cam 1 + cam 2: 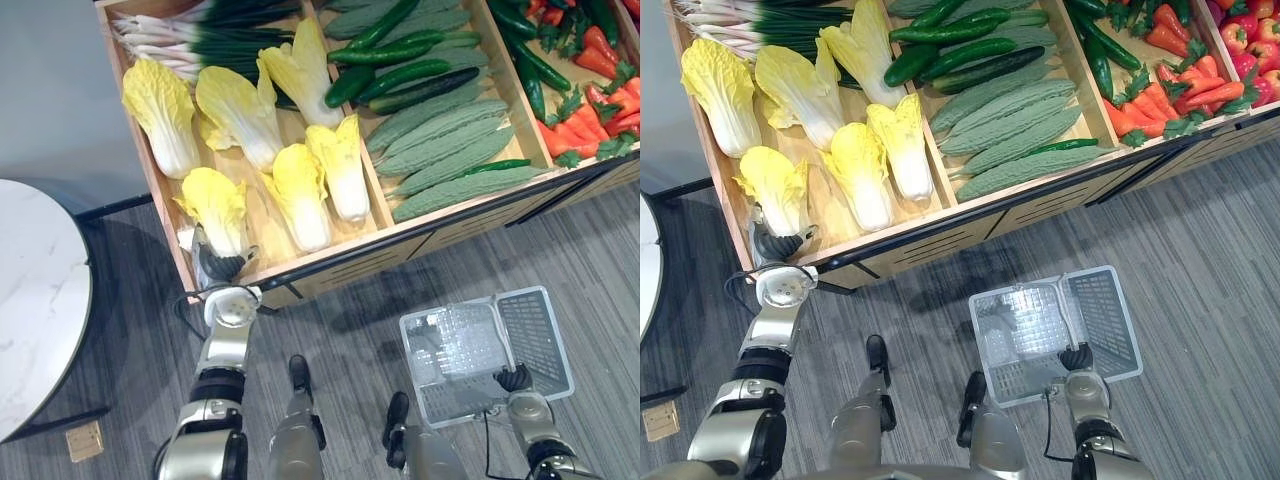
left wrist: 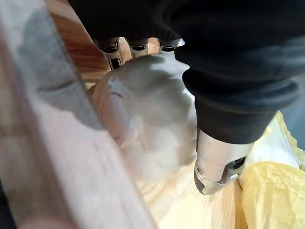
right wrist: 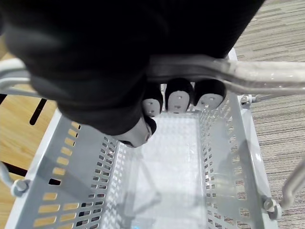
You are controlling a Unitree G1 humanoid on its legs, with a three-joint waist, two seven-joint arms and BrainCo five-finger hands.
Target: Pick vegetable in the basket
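Open wooden produce stand; pale grey perforated plastic basket in front of it, empty.
Left bay holds yellow-leaved napa cabbages, the middle bay dark green cucumbers and ridged gourds, the right bay orange carrots. Left hand is closing round the white base of the nearest cabbage, which lies in its bay. Right hand is clenched round the basket handle.
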